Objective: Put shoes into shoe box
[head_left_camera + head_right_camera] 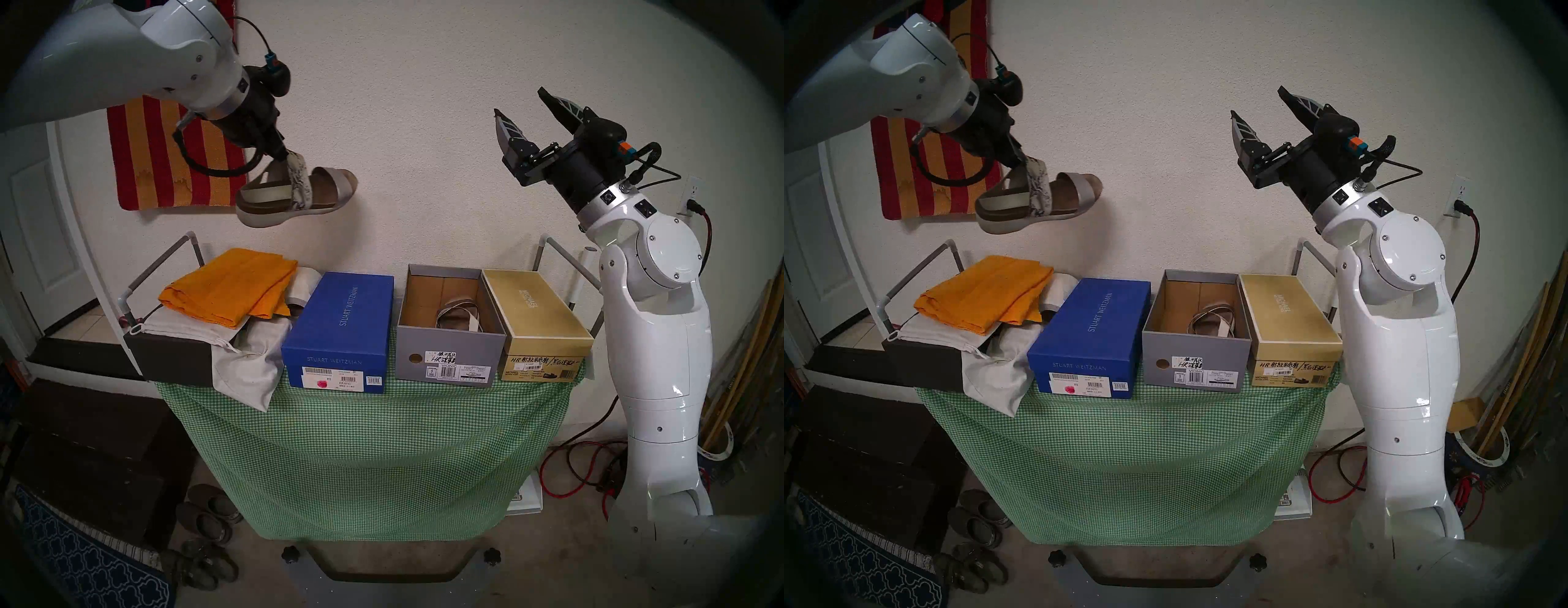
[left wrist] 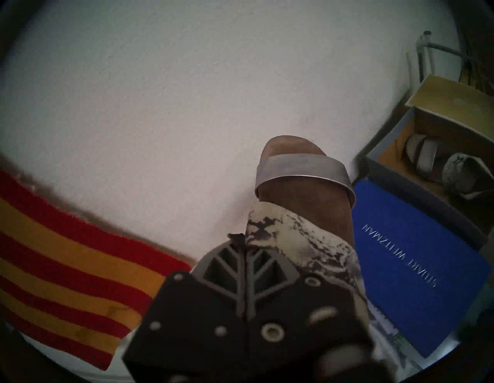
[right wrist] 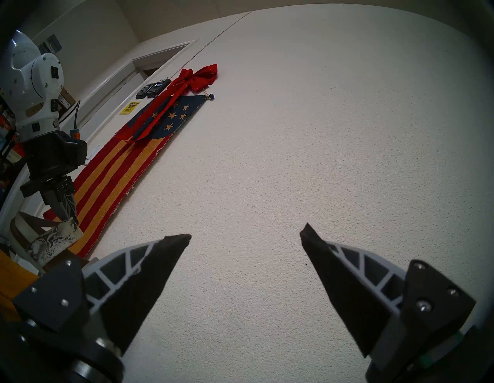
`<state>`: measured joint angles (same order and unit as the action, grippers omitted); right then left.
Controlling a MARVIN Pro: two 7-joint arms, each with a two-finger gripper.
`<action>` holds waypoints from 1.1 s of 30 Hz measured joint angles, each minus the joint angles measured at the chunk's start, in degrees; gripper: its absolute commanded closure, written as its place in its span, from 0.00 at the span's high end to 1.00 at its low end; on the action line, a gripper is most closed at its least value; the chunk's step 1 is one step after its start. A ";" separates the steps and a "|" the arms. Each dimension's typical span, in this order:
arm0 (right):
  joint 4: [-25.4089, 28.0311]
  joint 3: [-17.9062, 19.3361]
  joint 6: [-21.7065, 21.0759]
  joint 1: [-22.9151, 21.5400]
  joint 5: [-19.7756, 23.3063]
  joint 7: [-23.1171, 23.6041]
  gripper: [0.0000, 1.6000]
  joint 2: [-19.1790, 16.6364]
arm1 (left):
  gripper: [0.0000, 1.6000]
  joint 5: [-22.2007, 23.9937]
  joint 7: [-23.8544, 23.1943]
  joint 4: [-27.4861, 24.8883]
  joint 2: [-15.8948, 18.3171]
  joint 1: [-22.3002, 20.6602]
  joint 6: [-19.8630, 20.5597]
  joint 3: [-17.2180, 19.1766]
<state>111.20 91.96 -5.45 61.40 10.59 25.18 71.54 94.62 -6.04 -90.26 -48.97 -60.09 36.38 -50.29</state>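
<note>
Left gripper [image 1: 285, 158] is up in the air at far left, clamped on the snakeskin strap [image 1: 299, 180] of one sandal [image 1: 292, 199]. The shoe hangs just below and to the right of the fingertips, roughly level, toe toward the right, well above the table. In the left wrist view the fingers [image 2: 242, 270] are pressed together on that strap, footbed running away from the camera.

Below on the green checked cloth [image 1: 373, 433]: orange cloth [image 1: 229, 284] on beige bags, then blue box [image 1: 343, 331], closed. Just right of it the grey shoe box [image 1: 445, 361], open, second sandal [image 1: 460, 316] lying inside. The held sandal is up and left of this box, apart from it. Gold box [image 1: 536, 322] touches the grey box's right side, closed.

Right gripper [image 1: 519, 106] at far right, raised, pointing up toward the wall, fingers spread wide, holding nothing.
</note>
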 measured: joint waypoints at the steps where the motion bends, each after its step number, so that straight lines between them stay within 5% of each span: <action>1: 0.00 -0.01 -0.16 -0.04 0.10 -0.01 1.00 0.06 | 0.00 0.31 0.23 0.14 -0.44 0.63 -0.37 0.13; 10: 2.02 -2.02 -8.94 -0.81 4.95 -1.31 1.00 2.28 | 0.00 2.54 1.55 2.61 -3.46 6.79 -3.42 0.62; 18: 4.60 -7.49 -18.66 -1.19 7.68 -2.35 1.00 3.27 | 0.00 3.40 1.76 6.22 -5.67 10.32 -5.23 1.40; 24: 5.28 -9.41 -22.81 -1.18 7.56 -3.24 1.00 3.32 | 0.00 3.30 2.86 5.97 -6.50 9.74 -5.47 2.30; 33: 4.04 -10.49 -24.62 -1.29 6.14 -4.92 1.00 3.66 | 0.00 2.42 6.71 -2.07 -6.57 4.77 -4.24 4.52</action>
<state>115.23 81.47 -30.07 60.10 16.73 20.25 75.21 97.04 0.67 -92.33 -55.54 -55.32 32.13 -45.76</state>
